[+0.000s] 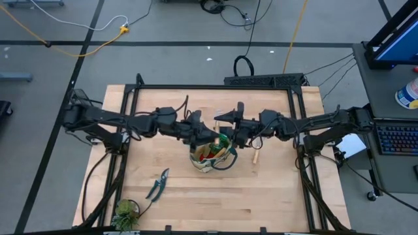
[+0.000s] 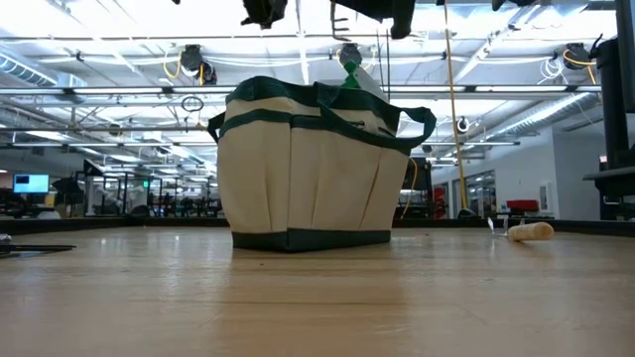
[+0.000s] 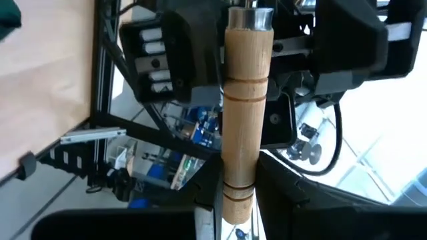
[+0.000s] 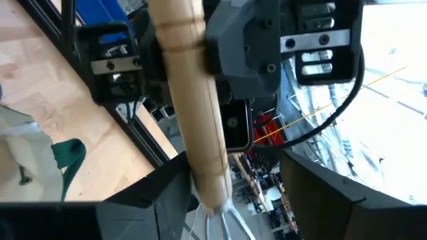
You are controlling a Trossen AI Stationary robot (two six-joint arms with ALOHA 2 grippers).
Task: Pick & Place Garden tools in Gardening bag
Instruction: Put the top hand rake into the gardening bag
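- Wooden tabletop (image 1: pixel 274 196) nearest us, pale smooth planks, and dark-handled pruning shears (image 1: pixel 157 184) lie flat on it, well apart from the gardening bag, on the left arm's side.
- Leafy green plant (image 1: pixel 125 214) sits at the table's near edge, beyond the shears from the bag.
- Gardening bag (image 2: pixel 303 169) stands upright mid-table: round beige canvas, dark green trim, floppy loop handles, a green spray bottle (image 2: pixel 349 74) poking out of its top.
- Left gripper (image 1: pixel 208 132), above the bag's rim, pinches narrow on a turned wooden tool handle (image 3: pixel 241 113).
- Right gripper (image 4: pixel 230 193), fingers spread wide either side of that same handle, metal tines at its end.
- Another wooden-handled tool (image 1: pixel 256 155) lies beside the bag on the right arm's side.
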